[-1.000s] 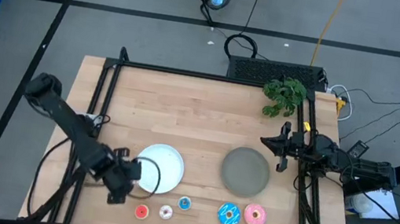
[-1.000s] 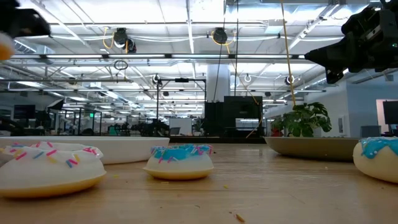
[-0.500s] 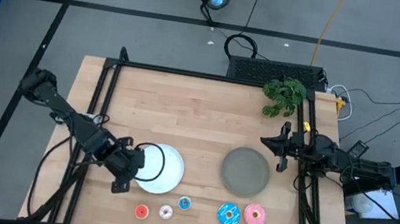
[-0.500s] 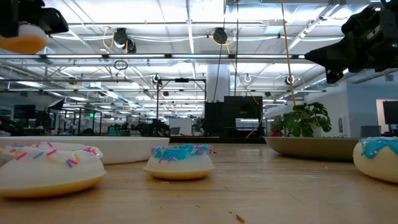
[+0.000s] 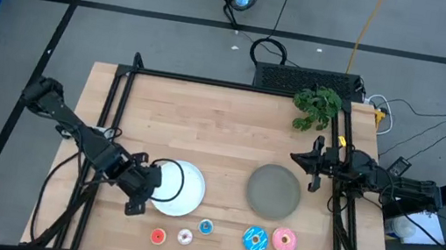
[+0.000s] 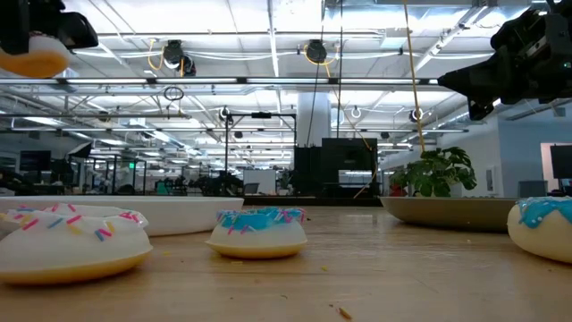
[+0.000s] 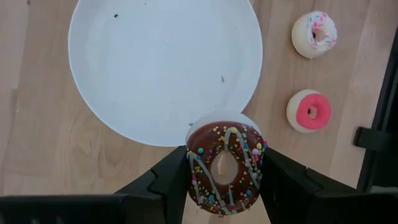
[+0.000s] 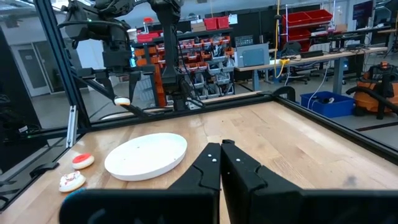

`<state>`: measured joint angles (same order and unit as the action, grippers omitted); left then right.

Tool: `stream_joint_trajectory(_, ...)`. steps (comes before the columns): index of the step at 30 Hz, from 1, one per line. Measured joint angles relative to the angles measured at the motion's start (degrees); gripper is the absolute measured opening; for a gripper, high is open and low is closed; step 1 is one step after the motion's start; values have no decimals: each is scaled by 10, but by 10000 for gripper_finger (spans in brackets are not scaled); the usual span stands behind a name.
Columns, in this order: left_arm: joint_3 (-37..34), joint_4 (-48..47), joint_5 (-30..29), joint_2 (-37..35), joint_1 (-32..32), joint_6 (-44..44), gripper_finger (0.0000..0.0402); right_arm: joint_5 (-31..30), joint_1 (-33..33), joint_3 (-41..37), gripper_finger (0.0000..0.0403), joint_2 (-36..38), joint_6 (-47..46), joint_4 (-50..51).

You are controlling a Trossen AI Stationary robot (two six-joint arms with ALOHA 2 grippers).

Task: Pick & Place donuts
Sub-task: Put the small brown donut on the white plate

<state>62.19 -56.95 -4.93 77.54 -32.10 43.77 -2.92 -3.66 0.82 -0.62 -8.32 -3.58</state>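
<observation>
left pincer (image 7: 224,180): up in the air by the white plate's (image 7: 124,74) edge; pinching the brown donut (image 7: 225,168)
other donuts: red donut (image 7: 309,111) and white donut (image 7: 314,34) lie on the tabletop (image 5: 222,134) near the plate
right pincer (image 8: 221,163): pressed together; waits by the grey plate (image 5: 273,191)

Low view: white donut (image 6: 67,241) cut off at left edge. Blue sprinkled donut (image 6: 545,228) cut off at right edge. Left tool (image 7: 224,186) partly hidden behind held brown donut (image 7: 225,168).
</observation>
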Motion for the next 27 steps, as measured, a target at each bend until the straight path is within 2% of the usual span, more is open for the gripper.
stream_joint_trajectory(4,0,8,-11,0,19,-23,175,0,0,0,0,0,0,0)
stream_joint_trajectory(8,0,15,9,9,66,-42,175,0,0,0,0,0,0,0)
stream_joint_trajectory(17,2,56,36,41,155,-180,175,0,0,0,0,0,0,0)
stream_joint_trajectory(22,27,59,49,71,208,-236,175,0,0,0,0,0,0,-1)
stream_joint_trajectory(27,44,65,44,107,229,-294,175,0,0,0,0,0,0,0)
